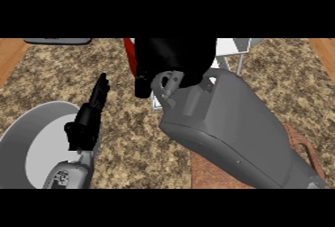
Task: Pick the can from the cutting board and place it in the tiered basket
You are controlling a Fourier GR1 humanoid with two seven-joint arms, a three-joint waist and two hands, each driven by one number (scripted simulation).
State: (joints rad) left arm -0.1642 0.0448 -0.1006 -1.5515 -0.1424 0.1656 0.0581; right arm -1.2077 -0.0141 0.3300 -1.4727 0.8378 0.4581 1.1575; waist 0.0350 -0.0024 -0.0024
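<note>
Nearest, at the lower right, a reddish-brown wooden cutting board (216, 175) lies on the speckled brown granite counter (131, 146); most of it is covered by the robot's broad grey right forearm (242, 137), and a loop-shaped handle of the board shows past the arm's right side. At the lower left a round grey bowl (29, 146) sits on the counter, cut by the left edge of the view.

The left hand (88, 119) stands over the bowl's right rim, fingers straight and together, pointing far — it holds nothing and rests open.

The right forearm runs diagonally from the lower right up towards the middle, ending in the black right hand (173, 60) at the far centre. The hand appears as a dark mass with one finger hanging down at its left side; whether its fingers are curled round anything cannot be told from this view. A thin red strip (130, 53) shows just left of the hand — possibly the can, but too little is visible to be sure, so the can's place cannot be made out.

Behind the hand, a white wire-framed tiered basket (232, 51) stands at the far right of centre, partly hidden. At the far left edge lies a flat grey object (57, 41).
</note>
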